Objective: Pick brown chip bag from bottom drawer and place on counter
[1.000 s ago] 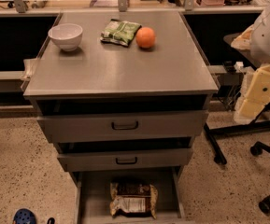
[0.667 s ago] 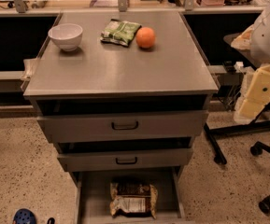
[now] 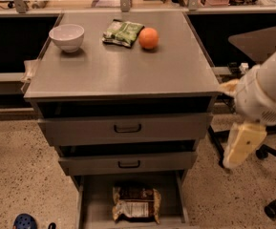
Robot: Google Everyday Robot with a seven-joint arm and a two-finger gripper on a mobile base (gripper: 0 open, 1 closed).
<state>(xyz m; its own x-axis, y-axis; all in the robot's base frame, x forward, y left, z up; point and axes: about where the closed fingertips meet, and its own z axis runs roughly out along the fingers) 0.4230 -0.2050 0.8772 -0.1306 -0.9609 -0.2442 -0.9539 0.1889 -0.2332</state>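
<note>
The brown chip bag lies flat in the open bottom drawer, dark brown part to the back, pale printed part to the front. The counter is the grey metal top of the cabinet. My gripper hangs from the white arm at the right of the cabinet, a little above the height of the counter. It is above and well to the right of the bag, apart from it, and holds nothing.
On the counter stand a white bowl, a green snack bag and an orange, all at the back. Two handled drawers are above the bottom drawer. Chair legs and wheels are at the right. A blue shoe is bottom left.
The arm and gripper have come down and a little left, closer to the cabinet's right side. The bag, drawer and counter objects have not moved.
</note>
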